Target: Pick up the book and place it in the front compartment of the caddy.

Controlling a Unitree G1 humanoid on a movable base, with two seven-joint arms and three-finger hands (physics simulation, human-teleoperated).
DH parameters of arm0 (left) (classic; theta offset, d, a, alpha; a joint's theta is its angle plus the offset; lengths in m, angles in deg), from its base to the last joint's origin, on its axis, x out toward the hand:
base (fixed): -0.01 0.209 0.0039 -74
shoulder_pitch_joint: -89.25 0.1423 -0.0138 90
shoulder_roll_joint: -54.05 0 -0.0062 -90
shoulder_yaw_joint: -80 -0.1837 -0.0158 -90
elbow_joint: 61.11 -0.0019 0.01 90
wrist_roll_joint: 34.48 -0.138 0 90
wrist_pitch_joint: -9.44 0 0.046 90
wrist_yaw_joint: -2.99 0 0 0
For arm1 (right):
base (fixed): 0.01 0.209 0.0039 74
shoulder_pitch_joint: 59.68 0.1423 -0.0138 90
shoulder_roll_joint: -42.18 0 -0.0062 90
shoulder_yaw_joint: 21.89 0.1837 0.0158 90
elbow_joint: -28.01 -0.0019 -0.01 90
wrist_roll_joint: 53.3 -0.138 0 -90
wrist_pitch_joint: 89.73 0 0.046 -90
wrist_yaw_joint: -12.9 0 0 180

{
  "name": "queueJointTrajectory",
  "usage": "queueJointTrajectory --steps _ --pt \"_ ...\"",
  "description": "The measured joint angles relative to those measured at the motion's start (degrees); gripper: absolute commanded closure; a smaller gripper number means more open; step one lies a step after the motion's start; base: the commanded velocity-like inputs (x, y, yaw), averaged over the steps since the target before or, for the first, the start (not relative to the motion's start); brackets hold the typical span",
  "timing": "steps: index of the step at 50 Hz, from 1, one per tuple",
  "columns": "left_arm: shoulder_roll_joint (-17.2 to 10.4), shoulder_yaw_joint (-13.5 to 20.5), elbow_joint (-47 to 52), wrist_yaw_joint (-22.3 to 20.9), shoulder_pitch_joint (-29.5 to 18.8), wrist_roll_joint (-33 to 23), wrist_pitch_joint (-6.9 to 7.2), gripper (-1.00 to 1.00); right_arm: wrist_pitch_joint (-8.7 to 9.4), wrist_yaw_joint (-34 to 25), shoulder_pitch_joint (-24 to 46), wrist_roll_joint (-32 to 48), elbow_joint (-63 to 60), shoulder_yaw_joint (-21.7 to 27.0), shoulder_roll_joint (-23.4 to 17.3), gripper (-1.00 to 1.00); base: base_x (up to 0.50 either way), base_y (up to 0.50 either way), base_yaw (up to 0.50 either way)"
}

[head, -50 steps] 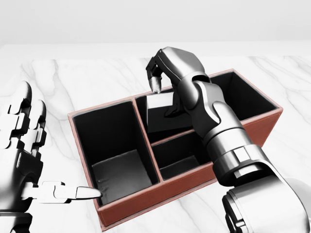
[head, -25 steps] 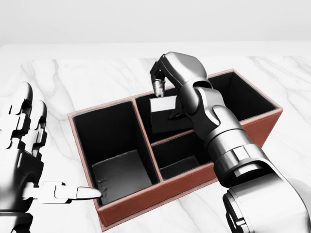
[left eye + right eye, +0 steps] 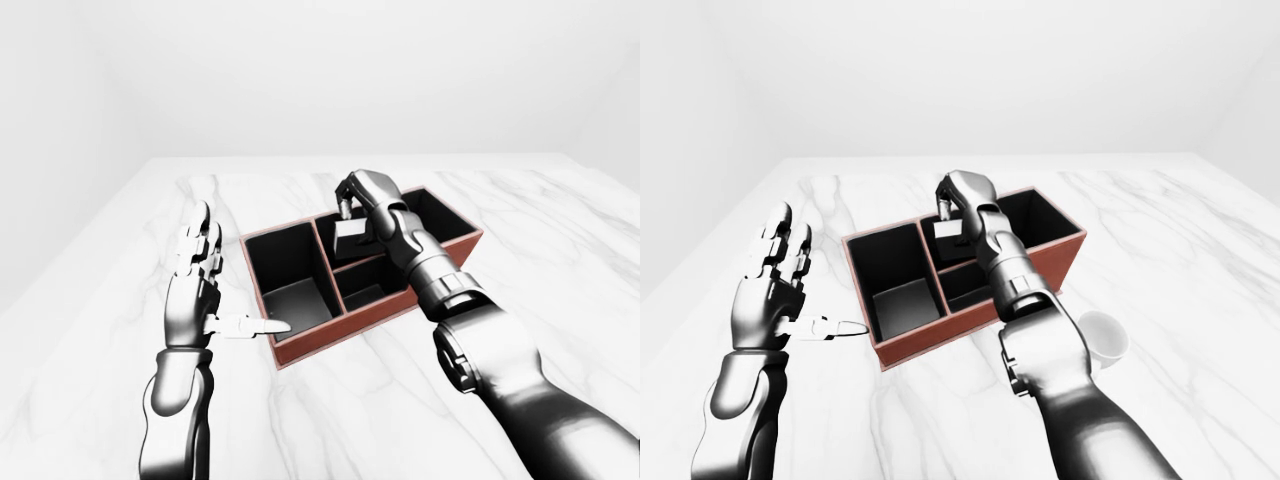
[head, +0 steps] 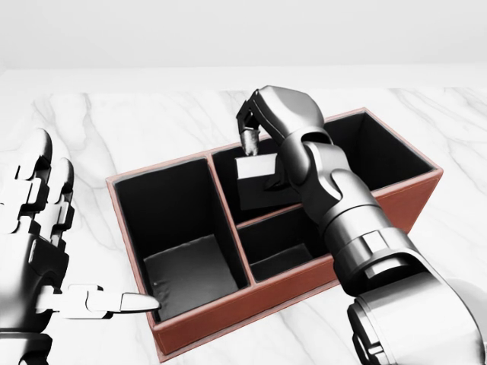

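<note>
The caddy [image 4: 228, 310] is a red-brown box with black compartments on the white marble table [image 4: 137, 122]. The book [image 4: 257, 192], dark with a pale top edge, stands tilted inside the middle compartment nearer the top of the head view. My right hand [image 4: 259, 161] reaches over the caddy, with fingers curled at the book's top edge and the thumb against its near face. My left hand [image 4: 91, 228] is open to the left of the caddy, fingers spread upward. Its thumb points at the caddy's near left corner.
The large left compartment [image 4: 186, 262] and the small middle compartment [image 4: 281, 247] nearer the bottom of the head view hold nothing. My right forearm hides part of the right compartment [image 4: 380, 156]. A white cup [image 3: 1102, 338] sits on the table right of the caddy.
My right hand has sunk a little and shifted right, its fingers curling more. The book has gone down with it, deeper into the compartment. The left hand has not moved.
</note>
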Motion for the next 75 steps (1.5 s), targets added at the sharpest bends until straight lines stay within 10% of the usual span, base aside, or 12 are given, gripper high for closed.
queueJointTrajectory --steps 75 --pt "0.0 0.0 0.3 0.0 0.1 0.0 0.0 -1.0 0.0 5.1 0.9 2.4 2.9 -0.4 1.3 1.0 0.0 0.0 0.0"
